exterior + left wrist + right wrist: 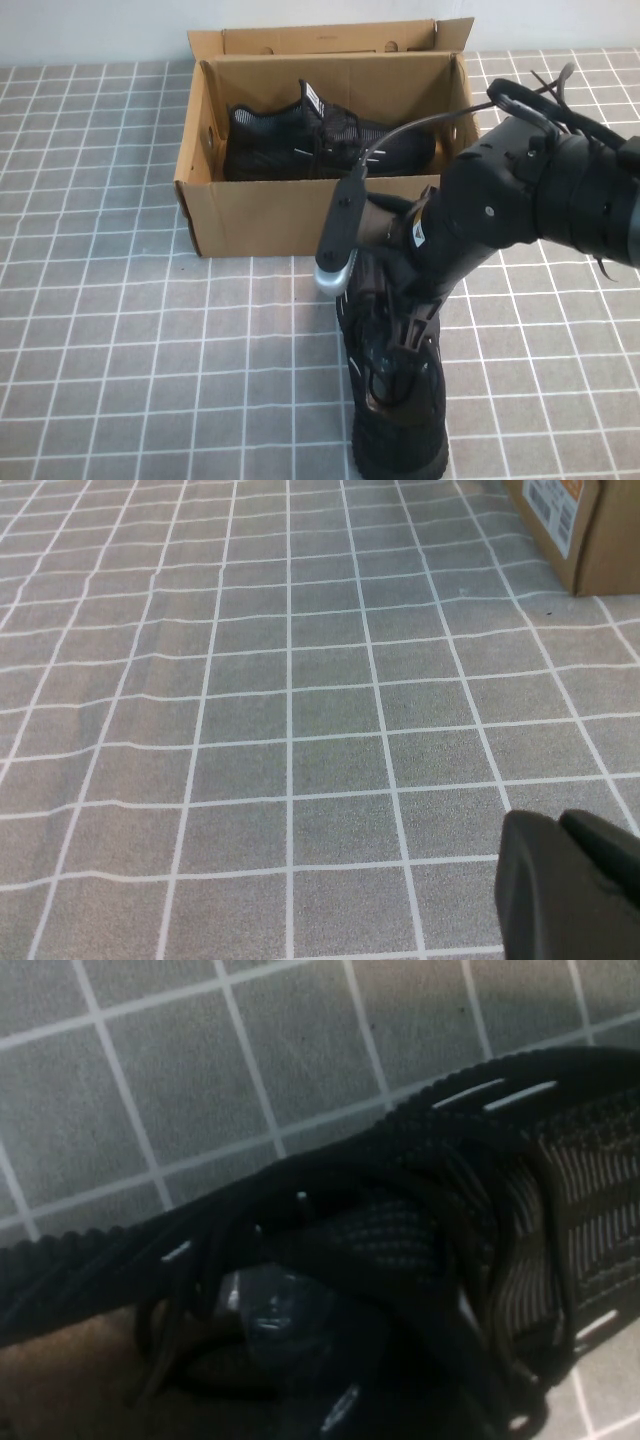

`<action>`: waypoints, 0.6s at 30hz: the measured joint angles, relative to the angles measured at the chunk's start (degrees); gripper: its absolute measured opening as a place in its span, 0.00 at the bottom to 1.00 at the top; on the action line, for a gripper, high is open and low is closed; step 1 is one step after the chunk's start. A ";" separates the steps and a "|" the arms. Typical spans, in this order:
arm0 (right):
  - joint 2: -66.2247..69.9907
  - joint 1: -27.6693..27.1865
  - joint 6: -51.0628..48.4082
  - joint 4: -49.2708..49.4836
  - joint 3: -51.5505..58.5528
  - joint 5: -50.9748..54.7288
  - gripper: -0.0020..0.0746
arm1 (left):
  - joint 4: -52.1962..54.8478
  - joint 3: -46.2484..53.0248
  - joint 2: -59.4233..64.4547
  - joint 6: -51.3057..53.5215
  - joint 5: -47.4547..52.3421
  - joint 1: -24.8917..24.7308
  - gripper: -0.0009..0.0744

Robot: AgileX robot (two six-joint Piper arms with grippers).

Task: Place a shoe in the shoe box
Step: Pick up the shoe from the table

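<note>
Black shoe (398, 420) lengthwise, box-to-robot axis.

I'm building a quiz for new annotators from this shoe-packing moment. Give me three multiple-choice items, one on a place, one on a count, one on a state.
1. Where is the right gripper?
A. inside the box
B. down over the shoe on the table, in front of the box
C. parked at the table's edge

2. How many shoes lie in the shoe box?
A. none
B. one
C. two

3. How is the box lid?
A. folded back, open
B. shut
C. taped

Key: 1 B, the arm reaches down onto the shoe on the table. 2 B, one black sneaker lies inside. 3 A, the flap stands behind the open top.

The left gripper, shut, hovers over bare cloth.
</note>
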 joint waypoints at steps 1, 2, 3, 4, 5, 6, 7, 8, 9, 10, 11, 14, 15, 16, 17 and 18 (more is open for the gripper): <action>0.00 0.00 0.00 0.27 0.00 0.00 0.56 | 0.00 0.00 0.00 0.00 0.00 0.00 0.01; 0.00 0.00 0.00 0.58 0.00 0.00 0.54 | 0.00 0.00 0.00 0.00 0.00 0.00 0.01; 0.00 0.00 0.00 1.17 0.00 0.14 0.51 | 0.00 0.00 0.00 0.00 0.00 0.00 0.01; 0.03 0.00 0.00 1.55 0.00 0.37 0.49 | 0.00 0.00 0.00 0.00 0.00 0.00 0.01; 0.03 0.00 0.00 2.14 0.00 0.71 0.46 | 0.00 0.00 0.00 0.00 0.00 0.00 0.01; 0.03 0.00 0.00 2.70 0.00 1.12 0.43 | 0.00 0.00 0.00 0.00 0.00 0.00 0.01; 0.13 0.00 0.00 3.12 0.00 1.38 0.41 | 0.00 0.00 0.00 0.00 0.00 0.00 0.01; 0.13 0.00 0.00 3.99 0.00 1.65 0.37 | 0.00 0.00 0.00 0.00 0.00 0.00 0.01; 0.13 0.00 0.00 4.82 0.00 1.91 0.34 | 0.00 0.00 0.00 0.00 0.00 0.00 0.01; 0.25 0.00 0.00 5.47 0.00 2.00 0.30 | 0.00 0.00 0.00 0.00 0.00 0.00 0.01; 0.25 0.00 0.00 6.30 0.00 2.15 0.25 | 0.00 0.00 0.00 0.00 0.00 0.00 0.01; 0.37 0.00 0.18 8.16 0.00 2.37 0.09 | 0.00 0.00 0.00 0.00 0.00 0.00 0.01; 0.50 0.00 0.66 8.47 0.00 2.37 0.06 | 0.00 0.00 0.00 0.00 0.00 0.00 0.01; 0.49 0.00 1.09 8.57 0.00 2.37 0.05 | 0.00 0.00 0.00 0.00 0.00 0.00 0.01; 0.49 0.00 1.78 8.71 0.00 2.37 0.04 | 0.00 0.00 0.00 0.00 0.00 0.00 0.01; 0.49 0.00 2.22 8.83 0.00 2.37 0.03 | 0.00 0.00 0.00 0.00 0.00 0.00 0.01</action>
